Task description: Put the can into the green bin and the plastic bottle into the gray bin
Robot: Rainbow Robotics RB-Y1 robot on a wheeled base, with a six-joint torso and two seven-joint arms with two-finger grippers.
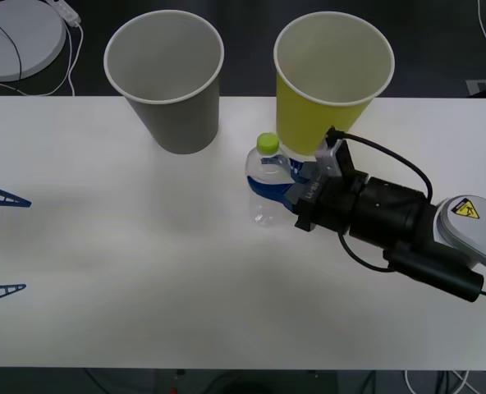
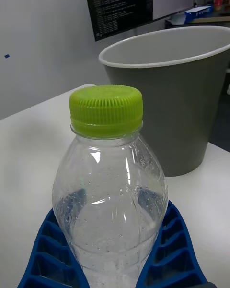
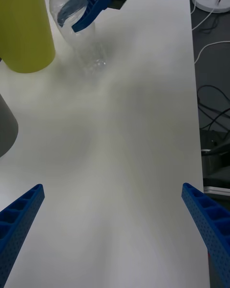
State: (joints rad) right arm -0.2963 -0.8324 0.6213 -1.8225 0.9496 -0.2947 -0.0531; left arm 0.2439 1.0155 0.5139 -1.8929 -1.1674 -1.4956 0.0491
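The plastic bottle (image 1: 266, 187), clear with a lime-green cap, is held upright just above the white table just in front of the green bin (image 1: 329, 90). My right gripper (image 1: 259, 175) reaches in from the right and is shut on the bottle's upper body; its blue fingers (image 2: 170, 249) hug both sides of the plastic bottle (image 2: 110, 192). The gray bin (image 1: 173, 82) stands at the back, left of the green one, and rises behind the bottle as the gray bin (image 2: 167, 101). My left gripper (image 1: 25, 244) hangs open at the table's left edge, holding nothing. The can is out of view.
A white round base (image 1: 17, 37) with a cable lies off the table's far left corner. Bare white tabletop (image 3: 124, 139) stretches between my left gripper (image 3: 112, 211) and the plastic bottle (image 3: 79, 33). The green bin (image 3: 24, 29) and more cables (image 3: 211, 91) flank it.
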